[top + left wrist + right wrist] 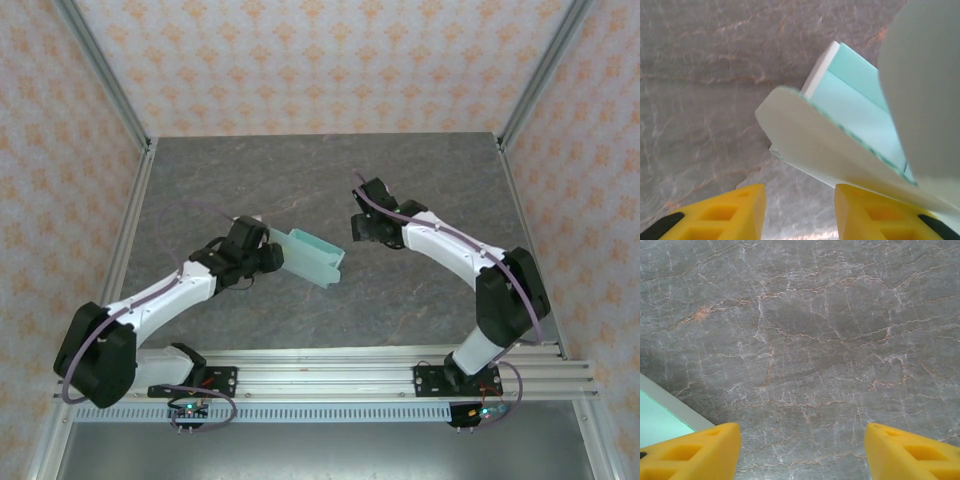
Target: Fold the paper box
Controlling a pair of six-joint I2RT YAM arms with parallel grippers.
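The paper box (314, 258) is a pale mint-blue, partly folded card shape lying near the table's middle, just in front of my left gripper (274, 257). In the left wrist view the paper box (855, 110) shows its mint inside and a white rounded flap that runs over my right finger (875, 212). The left gripper (800, 192) has its jaws apart, with bare table in the gap between them. My right gripper (356, 228) hovers to the right of the box, open. The right gripper (802, 432) has only table between its fingers, and an edge of the paper box (657, 415) shows at lower left.
The grey marbled table (300, 180) is walled by metal frame posts (130, 230) on the left and right. The arms' mounting rail (330, 380) runs along the near edge.
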